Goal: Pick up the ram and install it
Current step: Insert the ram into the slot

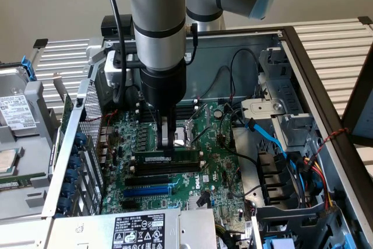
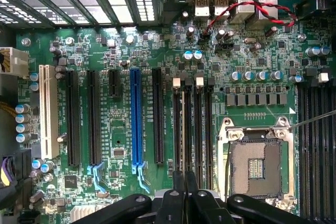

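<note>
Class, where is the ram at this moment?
In the exterior view the ram stands on edge at the black memory slots, between the CPU socket and the blue slot, with the tool closed on its top edge.

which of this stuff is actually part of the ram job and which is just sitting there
Part of the job:
- ram, held in the gripper
- memory slots

Just there:
- blue expansion slot
- CPU socket
- blue cable
</note>
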Robot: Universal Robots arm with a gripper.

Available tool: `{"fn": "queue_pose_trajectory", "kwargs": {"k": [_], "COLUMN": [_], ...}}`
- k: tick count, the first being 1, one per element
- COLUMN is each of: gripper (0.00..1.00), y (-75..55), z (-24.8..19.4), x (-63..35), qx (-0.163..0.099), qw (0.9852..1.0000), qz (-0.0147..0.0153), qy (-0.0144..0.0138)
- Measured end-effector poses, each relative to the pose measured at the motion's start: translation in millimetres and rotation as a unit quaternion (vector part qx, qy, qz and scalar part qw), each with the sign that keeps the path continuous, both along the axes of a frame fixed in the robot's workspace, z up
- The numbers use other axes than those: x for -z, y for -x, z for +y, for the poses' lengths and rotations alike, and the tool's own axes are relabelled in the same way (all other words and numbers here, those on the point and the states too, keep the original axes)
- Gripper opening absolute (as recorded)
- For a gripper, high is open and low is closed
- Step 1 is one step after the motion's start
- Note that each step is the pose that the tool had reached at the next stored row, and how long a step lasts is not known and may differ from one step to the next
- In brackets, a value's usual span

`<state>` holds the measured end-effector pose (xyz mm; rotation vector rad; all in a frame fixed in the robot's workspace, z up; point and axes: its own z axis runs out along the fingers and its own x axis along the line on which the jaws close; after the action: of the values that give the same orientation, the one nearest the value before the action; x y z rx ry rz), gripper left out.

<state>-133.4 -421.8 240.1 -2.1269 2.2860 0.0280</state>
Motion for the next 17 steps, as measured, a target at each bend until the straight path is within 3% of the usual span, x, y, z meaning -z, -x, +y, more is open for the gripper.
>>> {"fn": "queue_pose_trajectory", "kwargs": {"k": [10,17], "gripper": [0.12,0.12], "y": [0.6,0.7], "z": [-0.2,-0.3], "x": [0.3,0.5], "qx": [0.000,0.000], "qw": [1.0000,1.0000], "qz": [-0.0002,-0.0024], "qy": [0.0000,0.0001]}}
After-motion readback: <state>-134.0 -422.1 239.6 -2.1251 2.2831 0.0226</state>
